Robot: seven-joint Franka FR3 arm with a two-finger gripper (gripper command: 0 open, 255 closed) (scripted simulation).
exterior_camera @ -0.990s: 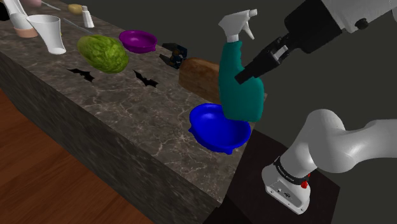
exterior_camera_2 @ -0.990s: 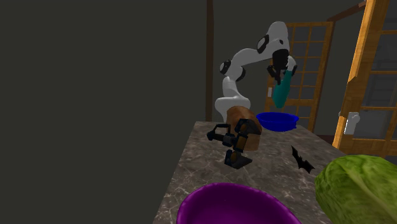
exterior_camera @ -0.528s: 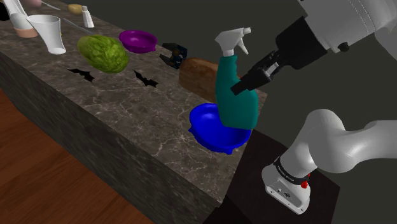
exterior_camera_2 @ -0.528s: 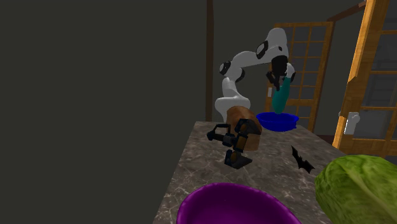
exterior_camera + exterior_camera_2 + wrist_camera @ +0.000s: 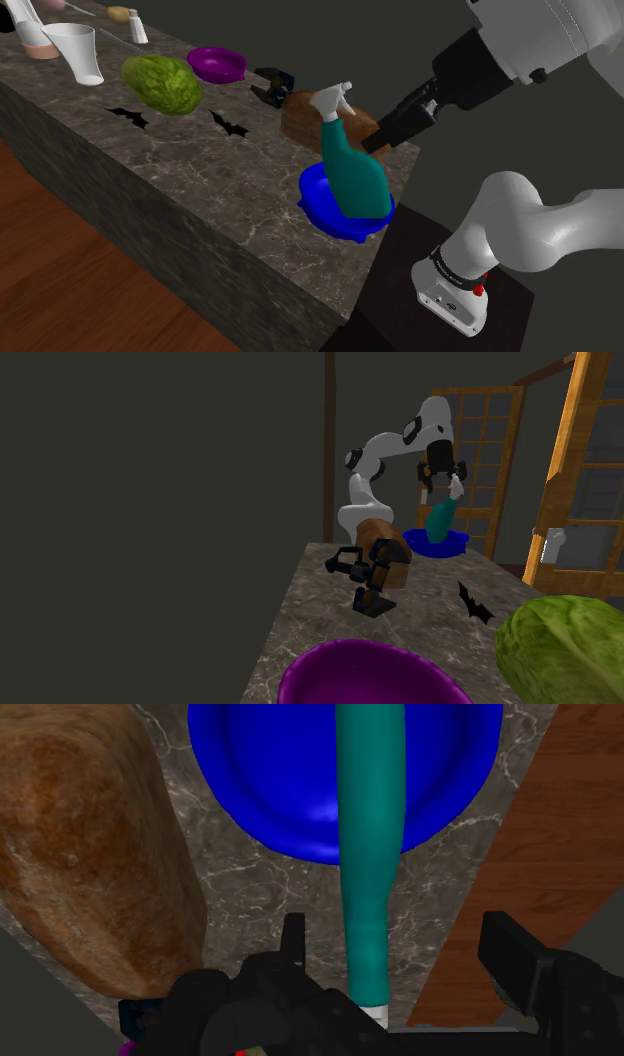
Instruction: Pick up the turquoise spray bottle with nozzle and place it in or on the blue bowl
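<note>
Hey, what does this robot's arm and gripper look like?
The arm is glossy white with rounded, tubular links and dark joints. One link end carries a black band and a small red spot. The gripper is all black, with two blocky fingers.

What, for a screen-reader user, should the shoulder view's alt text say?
A teal spray bottle leans in a blue bowl on a marbled counter, its white nozzle tipped toward the view's left. The arm's open black gripper hangs just beside it. Farther along lie a brown loaf, a purple bowl and a green lettuce.
</note>
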